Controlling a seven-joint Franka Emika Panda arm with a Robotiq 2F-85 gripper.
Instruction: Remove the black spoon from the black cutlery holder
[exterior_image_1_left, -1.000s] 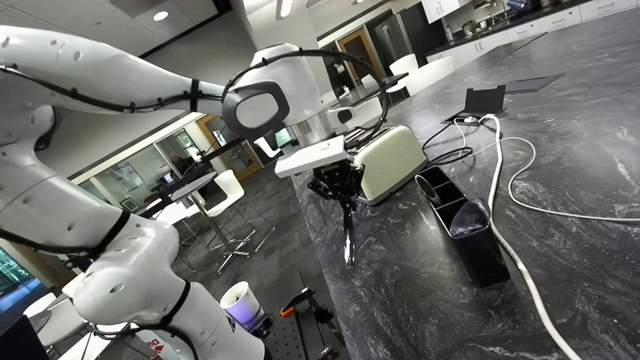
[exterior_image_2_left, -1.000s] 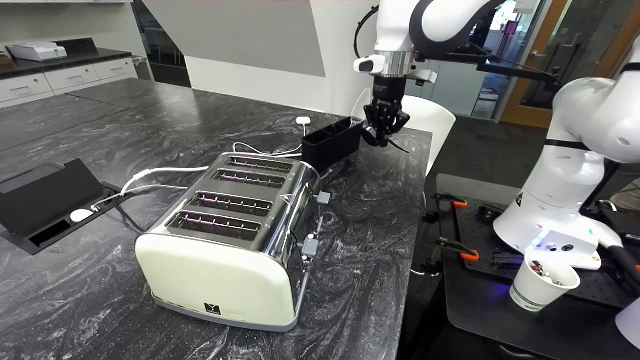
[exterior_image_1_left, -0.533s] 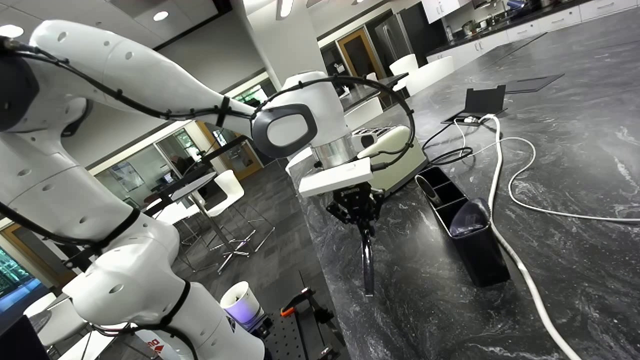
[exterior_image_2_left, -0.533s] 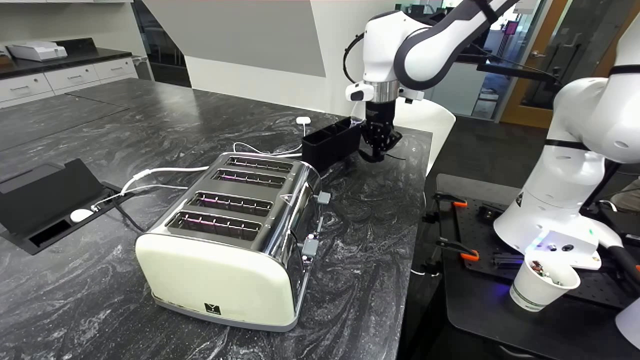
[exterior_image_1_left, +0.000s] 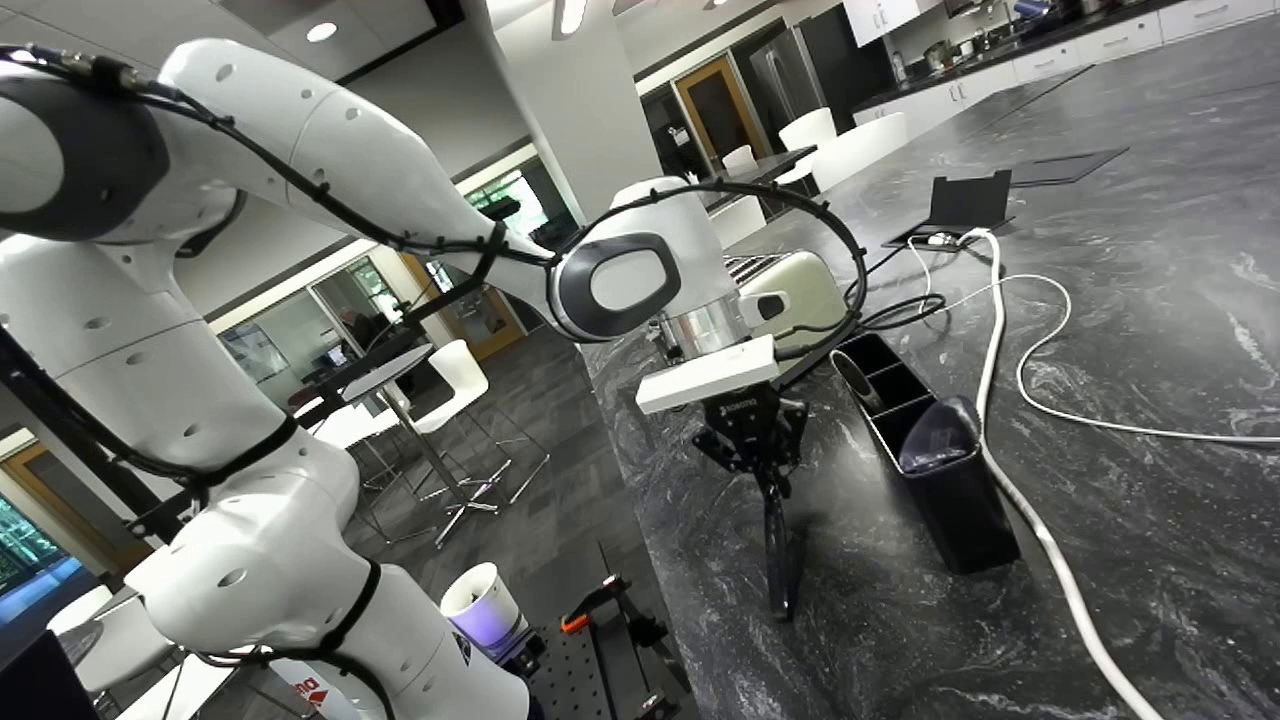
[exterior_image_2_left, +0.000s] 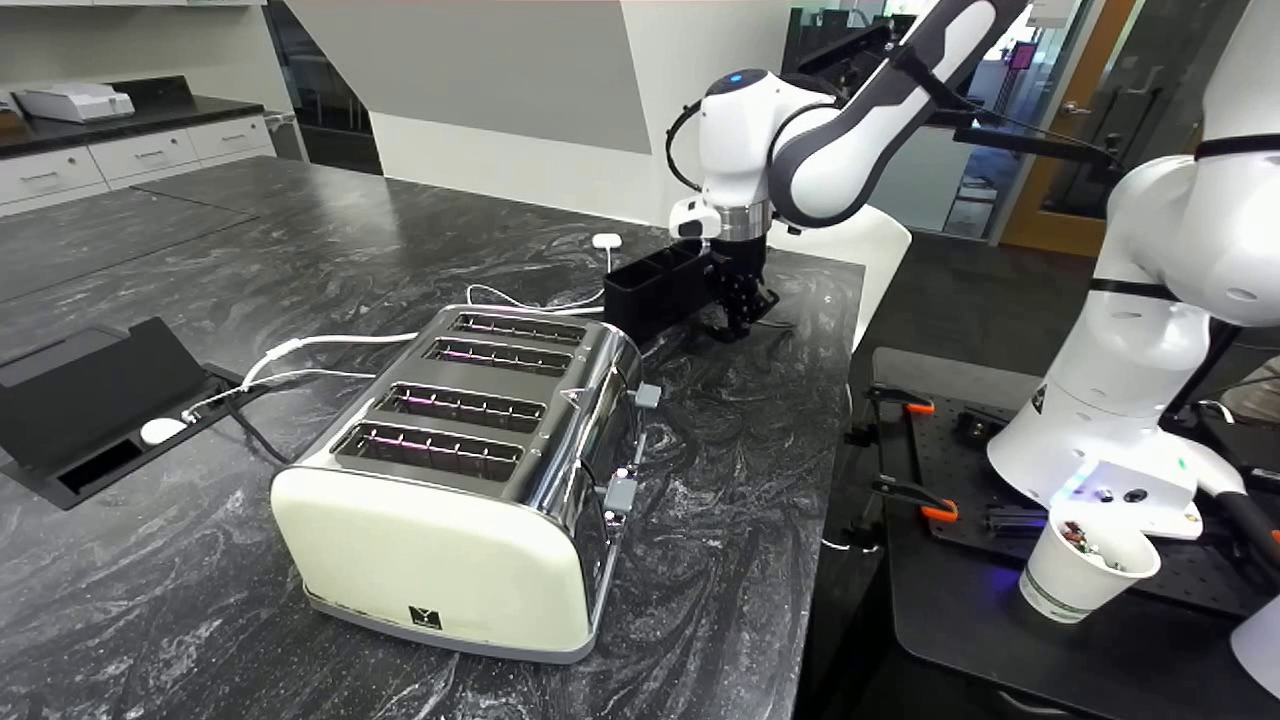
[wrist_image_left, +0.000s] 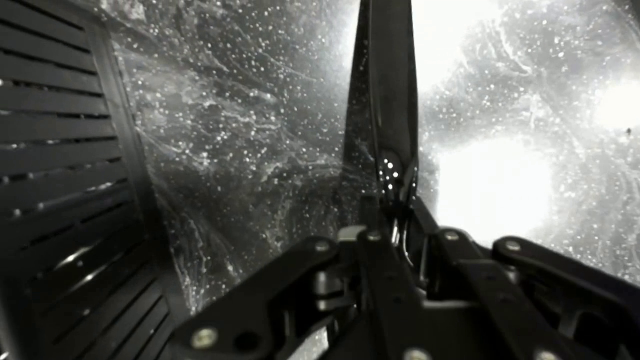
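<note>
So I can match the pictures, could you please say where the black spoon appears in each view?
In an exterior view: spoon, low, right of centre.
In an exterior view: spoon, just right of centre, partly hidden.
Wrist view: spoon, upper half, right of centre.
Shared landmark: the marbled counter.

White arm (exterior_image_1_left: 370, 150), black fingers (wrist_image_left: 425, 218)

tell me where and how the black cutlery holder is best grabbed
I'd straddle the black cutlery holder at mid-length, gripping both long walls from above: it stands upright, long and narrow, and a translucent piece sticks up at one end. Mind the white cable alongside. Whether the jaws span it, I can't tell. The gripper holds the black spoon, so free it first.
</note>
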